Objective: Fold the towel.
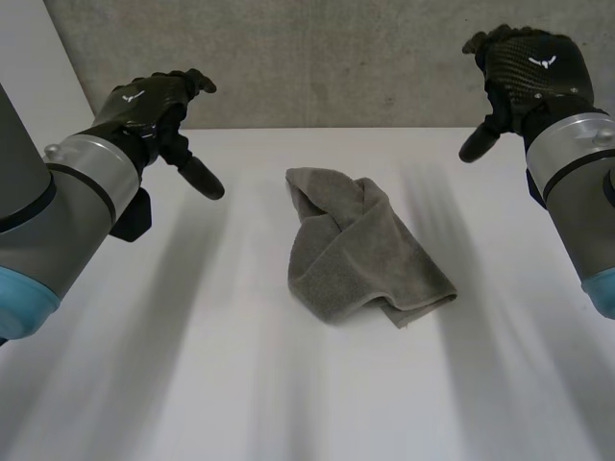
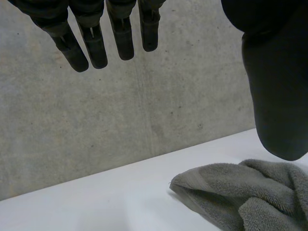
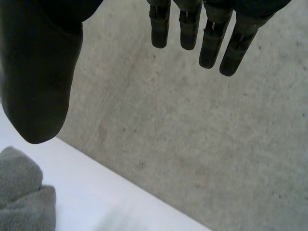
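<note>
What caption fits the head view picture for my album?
The left hand and right hand hover open, grey towel bunched on the white table between them.

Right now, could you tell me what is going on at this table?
A two-armed robot is set to fold a grey towel, which lies loosely bunched and folded over itself in the middle of the white table. Neither hand is on it. The left hand and the right hand hover open on either side of the towel, fingers straight, in front of the concrete wall. A neat fold has not been made yet.
</note>
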### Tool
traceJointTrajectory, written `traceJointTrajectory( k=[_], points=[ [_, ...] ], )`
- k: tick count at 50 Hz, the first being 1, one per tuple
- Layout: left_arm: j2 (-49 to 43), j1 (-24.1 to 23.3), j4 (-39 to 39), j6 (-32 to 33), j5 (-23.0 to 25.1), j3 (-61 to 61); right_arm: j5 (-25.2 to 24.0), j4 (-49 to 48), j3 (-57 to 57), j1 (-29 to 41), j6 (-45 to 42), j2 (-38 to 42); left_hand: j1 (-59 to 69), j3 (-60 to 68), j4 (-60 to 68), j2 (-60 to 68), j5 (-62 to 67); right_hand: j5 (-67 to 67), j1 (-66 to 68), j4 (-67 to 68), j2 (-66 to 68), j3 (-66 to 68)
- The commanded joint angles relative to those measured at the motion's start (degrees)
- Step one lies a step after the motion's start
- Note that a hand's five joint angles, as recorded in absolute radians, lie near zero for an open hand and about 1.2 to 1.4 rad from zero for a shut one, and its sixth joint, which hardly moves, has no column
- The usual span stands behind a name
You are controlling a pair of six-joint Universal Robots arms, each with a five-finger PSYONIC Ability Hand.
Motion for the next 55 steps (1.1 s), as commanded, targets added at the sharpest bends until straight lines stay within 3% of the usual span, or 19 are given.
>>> traceJointTrajectory(
  k=[1, 21, 28, 32, 34, 35, 36, 37, 42, 48, 55],
  points=[
    [0.5, 0.0, 0.2, 0.0, 0.0, -0.2, 0.1, 2.3, -1.3, -0.7, 0.4, 1.0, -6.8, -6.1, -5.1, -6.2, -12.3, -3.4, -3.0, -4.7, -4.3, -3.8],
    [1.3, -0.1, 1.2, 0.0, 0.1, -1.1, -0.2, 5.4, -2.8, -1.4, 0.4, 3.3, -6.6, -6.0, -5.0, -6.0, -12.2, -3.4, -3.0, -4.7, -4.3, -3.8],
    [0.6, -0.9, 1.1, -0.5, 0.7, -2.6, -2.3, 6.9, -4.2, -4.2, -1.8, 3.1, -4.4, -3.8, -2.8, -3.8, -10.0, -3.4, -3.0, -4.7, -4.3, -3.8],
    [-1.1, -4.9, 1.1, -0.7, 0.7, -4.6, -5.8, 11.5, -3.6, -5.2, -5.3, 3.5, -3.9, -3.3, -2.3, -3.3, -9.5, -3.4, -3.0, -4.7, -4.3, -3.8],
    [-4.5, -9.2, 1.2, -1.0, 0.5, -5.6, -9.5, 15.4, -1.3, -6.2, -7.5, 4.7, 3.2, 3.9, 4.9, 3.9, -2.3, -3.4, -3.0, -4.7, -4.3, -3.8],
    [-4.5, -9.3, 1.2, -1.0, 0.4, -5.6, -9.6, 15.5, -1.3, -6.2, -7.5, 4.7, 3.3, 4.0, 5.0, 3.9, -2.2, -3.4, -3.0, -4.7, -4.3, -3.8],
    [-5.6, -10.9, 1.5, -1.0, 0.4, -6.5, -11.0, 16.3, 0.9, -6.6, -7.9, 5.5, 11.8, 12.5, 13.4, 12.4, 6.3, -3.4, -3.0, -4.7, -4.3, -3.8],
    [-6.7, -11.7, 2.2, -1.0, 0.2, -7.7, -12.4, 16.2, 3.2, -6.8, -8.1, 6.2, 17.4, 18.0, 19.0, 18.0, 11.8, -1.3, -0.9, -2.7, -2.2, -1.8],
    [-11.2, -13.2, 6.8, -1.7, -0.1, -10.6, -16.8, 12.7, 10.7, -6.9, -7.2, 8.1, 17.9, 18.6, 19.6, 18.6, 12.4, 1.7, 2.1, 0.4, 0.9, 1.3],
    [-15.8, -14.5, 9.5, -8.4, -0.3, -11.2, -17.7, 4.3, 17.4, -6.1, -3.7, 10.5, 16.7, 17.4, 18.4, 17.4, 11.2, 3.4, 3.8, 2.1, 2.5, 3.0],
    [-18.2, -14.8, 11.7, -13.3, -1.8, -10.6, -18.1, 1.7, 17.8, -6.2, 3.7, 14.2, 14.2, 14.9, 15.9, 14.9, 8.7, 3.7, 4.1, 2.4, 2.9, 3.3]
  ],
)
